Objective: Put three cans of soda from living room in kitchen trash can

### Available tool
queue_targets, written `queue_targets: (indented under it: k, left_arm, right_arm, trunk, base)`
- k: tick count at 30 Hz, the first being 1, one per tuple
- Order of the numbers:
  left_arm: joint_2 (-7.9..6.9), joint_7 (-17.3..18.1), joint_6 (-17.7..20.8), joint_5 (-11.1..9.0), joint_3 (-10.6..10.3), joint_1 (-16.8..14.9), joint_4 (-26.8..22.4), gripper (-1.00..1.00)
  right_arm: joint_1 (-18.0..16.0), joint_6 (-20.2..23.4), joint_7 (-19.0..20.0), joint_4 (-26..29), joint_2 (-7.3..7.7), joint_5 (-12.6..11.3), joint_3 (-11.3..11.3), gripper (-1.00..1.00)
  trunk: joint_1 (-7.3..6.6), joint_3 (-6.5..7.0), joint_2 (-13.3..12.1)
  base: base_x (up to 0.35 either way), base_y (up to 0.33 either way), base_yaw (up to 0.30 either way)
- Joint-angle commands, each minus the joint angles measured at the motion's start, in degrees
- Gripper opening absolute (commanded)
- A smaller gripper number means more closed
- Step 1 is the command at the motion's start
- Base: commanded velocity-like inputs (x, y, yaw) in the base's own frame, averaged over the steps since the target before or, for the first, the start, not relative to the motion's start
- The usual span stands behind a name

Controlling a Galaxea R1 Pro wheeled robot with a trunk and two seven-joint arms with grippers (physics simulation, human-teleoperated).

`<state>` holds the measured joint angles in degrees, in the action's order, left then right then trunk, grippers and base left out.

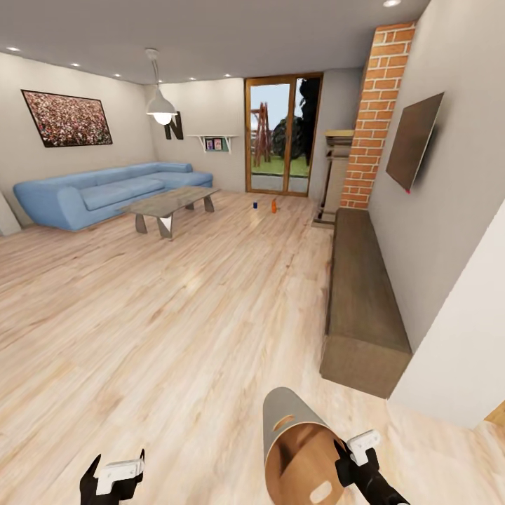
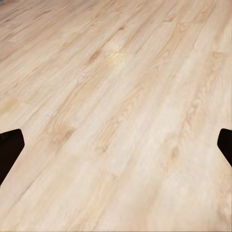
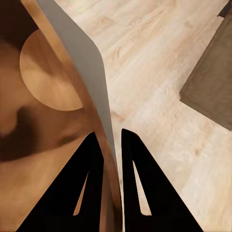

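At the bottom of the head view, near six o'clock, the right gripper holds the bin by its rim, tipped so the brown inside faces the camera. In the right wrist view the two black fingers are narrow, one inside the bin's wall and one outside, pinching it; the round brown bottom shows deep within. A slot-shaped handle cut-out sits in the grey outside near the rim.

At about seven o'clock the left gripper hangs over bare floor. In the left wrist view its dark fingertips sit at opposite edges of the picture, spread wide, with only pale planks between them.

Far ahead, toward twelve o'clock, two small cans stand on the floor near the glass doors: a blue can and, just beside it at three o'clock, an orange can. They are too small to tell more.

At ten o'clock a blue sofa lines the wall, with a low table before it and a pendant lamp above. A picture hangs over the sofa. At one o'clock rises a brick chimney; a dark screen hangs on the wall at two o'clock, above a long wooden bench.
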<state>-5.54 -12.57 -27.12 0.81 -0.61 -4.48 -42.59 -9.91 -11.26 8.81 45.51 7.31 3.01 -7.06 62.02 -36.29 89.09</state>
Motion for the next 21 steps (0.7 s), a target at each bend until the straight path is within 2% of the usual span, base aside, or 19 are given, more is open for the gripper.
queue_targets:
  k: [1,21]
  left_arm:
    - [0.00,0.00,0.02,-0.01,0.00,0.00,0.00,1.00]
    - [0.00,0.00,0.14,0.06,-0.09,-0.05,-0.02,1.00]
  right_arm:
    - [-0.02,0.01,0.33,0.11,-0.01,-0.25,0.03,-1.00]
    - [-0.02,0.01,0.33,0.11,-0.01,-0.20,-0.05,-1.00]
  trunk:
    - [0.00,0.01,0.00]
    - [0.00,0.01,0.00]
  base:
    - [0.284,0.153,0.000]
    - [0.294,0.166,0.000]
